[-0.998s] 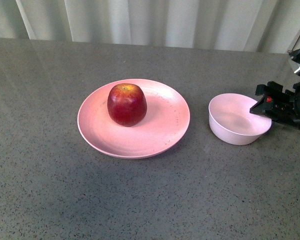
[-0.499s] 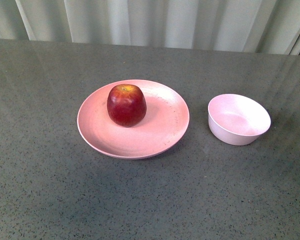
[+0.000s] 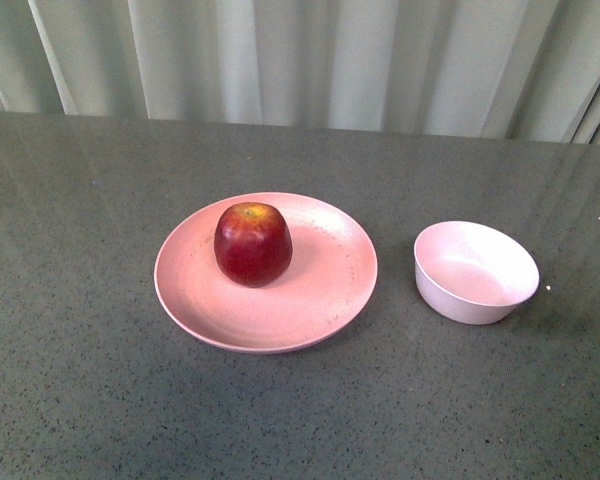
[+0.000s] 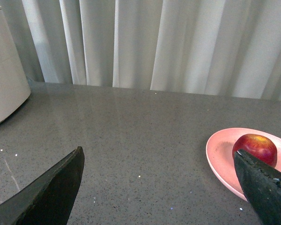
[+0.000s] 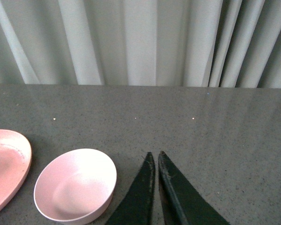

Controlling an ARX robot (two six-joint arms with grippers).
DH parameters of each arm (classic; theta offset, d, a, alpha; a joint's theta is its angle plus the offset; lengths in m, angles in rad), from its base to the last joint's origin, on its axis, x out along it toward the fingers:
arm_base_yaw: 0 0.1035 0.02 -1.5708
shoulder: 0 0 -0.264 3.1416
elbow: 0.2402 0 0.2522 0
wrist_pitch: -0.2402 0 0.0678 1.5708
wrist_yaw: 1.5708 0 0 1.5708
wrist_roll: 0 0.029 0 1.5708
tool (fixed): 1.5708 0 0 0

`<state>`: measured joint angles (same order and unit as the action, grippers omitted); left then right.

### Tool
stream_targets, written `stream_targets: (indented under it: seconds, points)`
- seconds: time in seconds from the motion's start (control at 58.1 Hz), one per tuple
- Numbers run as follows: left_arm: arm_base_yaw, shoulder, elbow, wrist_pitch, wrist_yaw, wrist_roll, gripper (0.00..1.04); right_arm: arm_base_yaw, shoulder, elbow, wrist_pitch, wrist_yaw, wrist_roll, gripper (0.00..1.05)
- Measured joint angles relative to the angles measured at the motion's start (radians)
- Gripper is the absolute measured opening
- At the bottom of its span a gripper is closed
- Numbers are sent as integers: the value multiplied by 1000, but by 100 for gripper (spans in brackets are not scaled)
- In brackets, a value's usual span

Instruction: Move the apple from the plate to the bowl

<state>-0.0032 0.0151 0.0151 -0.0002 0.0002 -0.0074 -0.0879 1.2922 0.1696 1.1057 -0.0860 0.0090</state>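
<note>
Now apple (image 3: pixel 252 243) on plate (image 3: pixel 310 310), bowl (image 3: pixel 475 273) beside, left pincer (image 4: pixel 158 152) spread, right pincer (image 5: pixel 155 153) pressed together, curtain (image 3: pixel 300 60) behind

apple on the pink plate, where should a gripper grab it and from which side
Grip the glossy dark red apple across its widest middle, from above: it sits upright, stem dip up, and the low rim of the shallow pink plate leaves its sides clear. The open left gripper looks better placed.
</note>
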Motion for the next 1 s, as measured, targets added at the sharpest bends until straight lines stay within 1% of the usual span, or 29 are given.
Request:
stream_targets:
  seconds: [0.086,0.155,0.241,0.499,0.568,0.998]
  points:
    - [0,0,0,0,0,0,96,12,-80,-37,-41,16,-4,2]
    - [0,0,0,0,0,0,96,54,-138,-61,-77,74,-4,2]
    - [0,0,0,0,0,0,96,80,-204,-85,-120,76,-4,2]
    - [0,0,0,0,0,0,96,84,-408,-134,-274,85,-4,2]
    - [0,0,0,0,0,0,96,84,-480,-145,-335,85,-4,2]
    - [0,0,0,0,0,0,96,84,-777,-146,-599,85,-4,2]
